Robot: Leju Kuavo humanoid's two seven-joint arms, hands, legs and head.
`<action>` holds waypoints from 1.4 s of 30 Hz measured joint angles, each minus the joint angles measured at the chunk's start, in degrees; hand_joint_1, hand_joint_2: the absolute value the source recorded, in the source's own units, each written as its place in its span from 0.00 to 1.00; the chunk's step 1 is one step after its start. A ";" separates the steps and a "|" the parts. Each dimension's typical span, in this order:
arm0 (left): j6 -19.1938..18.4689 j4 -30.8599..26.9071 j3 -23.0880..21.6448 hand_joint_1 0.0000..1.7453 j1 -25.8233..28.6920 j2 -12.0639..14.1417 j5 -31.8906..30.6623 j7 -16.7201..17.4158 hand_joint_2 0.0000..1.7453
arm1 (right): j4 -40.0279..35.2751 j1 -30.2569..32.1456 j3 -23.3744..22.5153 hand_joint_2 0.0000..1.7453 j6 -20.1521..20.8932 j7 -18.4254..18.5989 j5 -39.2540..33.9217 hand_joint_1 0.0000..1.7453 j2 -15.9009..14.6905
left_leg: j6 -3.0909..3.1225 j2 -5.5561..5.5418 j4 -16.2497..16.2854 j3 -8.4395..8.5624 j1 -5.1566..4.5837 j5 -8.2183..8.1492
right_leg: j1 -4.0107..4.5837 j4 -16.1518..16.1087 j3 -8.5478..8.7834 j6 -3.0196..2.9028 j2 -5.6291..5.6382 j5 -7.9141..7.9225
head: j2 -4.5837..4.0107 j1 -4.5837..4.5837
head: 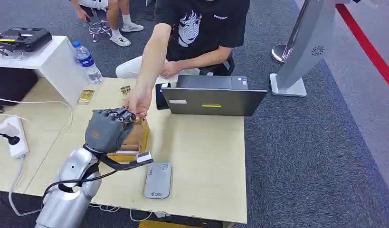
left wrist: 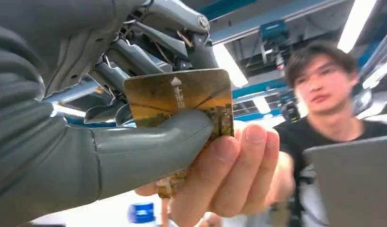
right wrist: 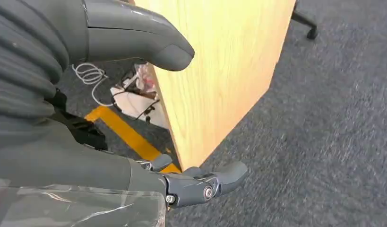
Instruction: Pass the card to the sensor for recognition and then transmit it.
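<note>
Gold card (left wrist: 182, 97) is pinched between the left hand's (head: 107, 129) thumb and fingers (left wrist: 134, 56), above the desk's (head: 206, 152) left part; a person's hand (left wrist: 234, 175) also grips it. Handover appears under way, release remaining. Right hand (right wrist: 134, 109) hangs beside the desk, fingers apart, holding nothing.

You get even, bright indoor light in the head view; the pale wooden tabletop (head: 206, 142) shows only soft, short shadows beside the open dark grey laptop (head: 213, 97), and the picture is fairly sharp with mild softness overall. In the left wrist view, long ceiling strip lights (left wrist: 366, 23) glare white and bloom at the edges. There the gold patterned card (left wrist: 182, 97) and the grey left robot hand (left wrist: 111, 137) are in focus, while the person's face and the laptop behind are blurred. In the right wrist view, the grey carpet floor (right wrist: 333, 118) looks smeared and soft, evenly lit.
</note>
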 joint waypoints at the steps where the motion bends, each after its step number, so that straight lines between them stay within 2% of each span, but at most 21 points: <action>1: 0.18 0.20 0.71 1.00 -0.14 0.05 0.09 0.29 1.00 | 0.00 0.00 0.00 1.00 -0.09 0.00 -0.24 0.00 0.00 | 0.00 0.03 0.00 0.00 0.00 0.00 | 0.00 0.00 -0.02 0.00 0.04 0.00 | 0.00 0.00; 2: 0.24 0.22 1.52 1.00 -0.23 0.02 0.13 0.50 1.00 | 0.02 0.00 0.00 1.00 -0.07 -0.02 -0.92 0.00 0.00 | 0.00 0.04 0.00 0.00 0.00 0.00 | 0.00 0.00 -0.03 0.00 0.06 0.00 | 0.00 0.00; 3: 0.26 0.22 2.11 0.88 -0.29 -0.04 0.15 0.57 1.00 | 0.02 0.00 0.00 1.00 0.02 -0.04 -1.36 0.00 0.00 | 0.00 0.05 0.00 0.00 0.00 0.00 | 0.00 0.00 -0.04 0.00 0.08 0.00 | 0.00 0.02; 4: 0.18 0.22 2.67 0.00 -0.33 -0.06 0.20 0.77 1.00 | 0.02 0.00 0.02 1.00 0.02 -0.07 -1.53 0.00 0.00 | 0.00 0.08 0.00 -0.01 0.00 0.00 | 0.00 0.01 -0.04 0.00 0.11 0.00 | 0.00 0.00; 8: -0.02 -0.41 4.20 0.00 0.17 -0.17 0.44 0.70 1.00 | -0.15 -0.06 1.22 1.00 -1.73 -0.37 -1.11 0.00 -0.04 | 0.00 0.09 0.01 -0.04 -0.01 -0.01 | 0.00 0.00 -0.07 0.00 0.13 -0.01 | 0.02 0.02; 12: 0.02 -1.90 4.86 0.00 2.04 -0.39 1.05 -0.98 1.00 | -0.50 -0.11 2.54 1.00 -2.04 -0.44 -3.35 0.00 -0.11 | -0.02 0.12 0.00 -0.06 -0.03 -0.08 | -0.01 -0.02 -0.10 0.01 0.17 -0.01 | 0.00 0.02; 20: 0.28 -7.82 4.75 0.00 11.70 -0.35 3.02 -5.62 1.00 | -4.21 2.20 7.97 1.00 -5.33 0.00 -10.01 0.00 -0.22 | 0.02 0.26 0.00 -0.09 -0.04 -0.12 | -0.02 -0.03 -0.17 0.05 0.27 -0.05 | 0.02 -0.02; 26: 4.29 -10.99 2.91 0.00 20.57 2.04 -0.66 -4.61 1.00 | -7.78 6.32 12.92 1.00 -8.29 0.50 -14.80 0.00 -0.22 | -0.03 0.23 -0.03 -0.13 0.00 -0.16 | 0.00 -0.02 -0.21 0.00 0.25 -0.11 | 0.00 -0.04; 30: 4.83 -11.50 2.30 0.00 22.79 3.46 -1.77 -3.52 1.00 | -9.42 7.94 15.32 1.00 -8.22 0.48 -16.18 0.00 -0.17 | -0.04 0.15 -0.07 -0.20 0.01 -0.16 | 0.00 -0.01 -0.18 -0.01 0.14 -0.12 | 0.00 0.00; 33: 6.56 -11.39 2.67 0.00 24.78 4.83 -2.34 -2.08 1.00 | -11.06 9.40 17.07 1.00 -9.45 0.77 -17.32 0.00 -0.04 | -0.04 0.15 -0.06 -0.17 0.01 -0.15 | 0.00 -0.01 -0.19 -0.02 0.14 -0.12 | 0.00 0.00; 37: 7.52 -8.68 7.06 0.00 25.06 5.03 -2.19 -3.95 1.00 | -13.48 11.40 19.91 1.00 -10.38 1.40 -19.17 0.00 0.35 | -0.05 0.05 -0.06 -0.18 0.01 -0.13 | 0.00 0.00 -0.18 -0.02 0.06 -0.12 | 0.00 -0.02; 42: 7.52 -8.68 7.06 0.00 25.06 5.03 -2.19 -3.95 1.00 | -13.48 11.40 19.91 1.00 -10.38 1.40 -19.17 0.00 0.35 | -0.05 0.05 -0.06 -0.18 0.01 -0.13 | 0.00 0.00 -0.18 -0.02 0.06 -0.12 | 0.00 -0.02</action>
